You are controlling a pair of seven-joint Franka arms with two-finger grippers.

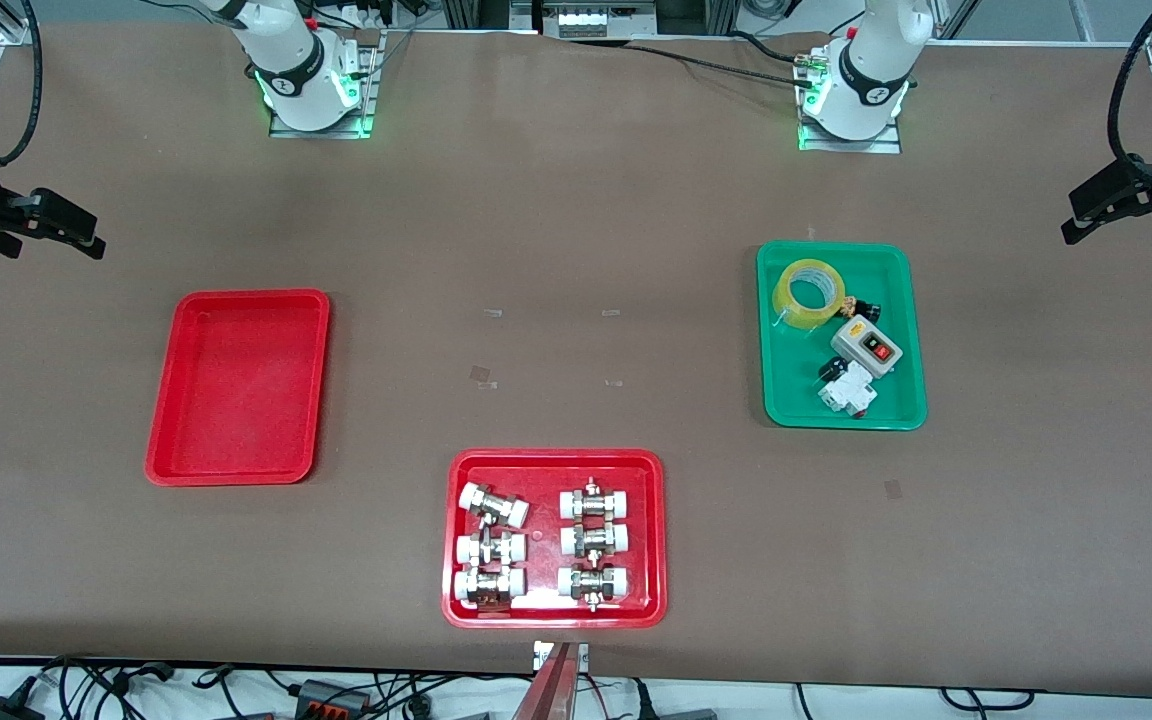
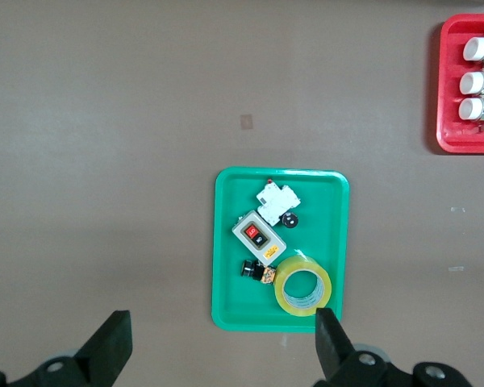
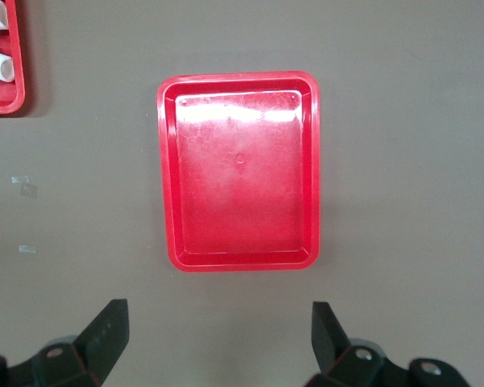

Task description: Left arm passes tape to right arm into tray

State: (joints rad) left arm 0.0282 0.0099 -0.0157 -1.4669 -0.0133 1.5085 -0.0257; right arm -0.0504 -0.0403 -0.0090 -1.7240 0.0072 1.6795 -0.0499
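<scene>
Nothing is done yet: the tape [image 1: 810, 290] lies in the green tray [image 1: 901, 405]; the red tray [image 1: 236, 470] sits bare. Left gripper [image 2: 218, 347] and right gripper [image 3: 218, 339] hover high, fingers wide, holding nothing.

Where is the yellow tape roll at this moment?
The tape lies in the green tray, at the corner farthest from the front camera, beside the grey switch box.

bright, even overhead light, soft shadows, sharp focus, white glare on the tray [image 3: 239, 113] floor.
</scene>
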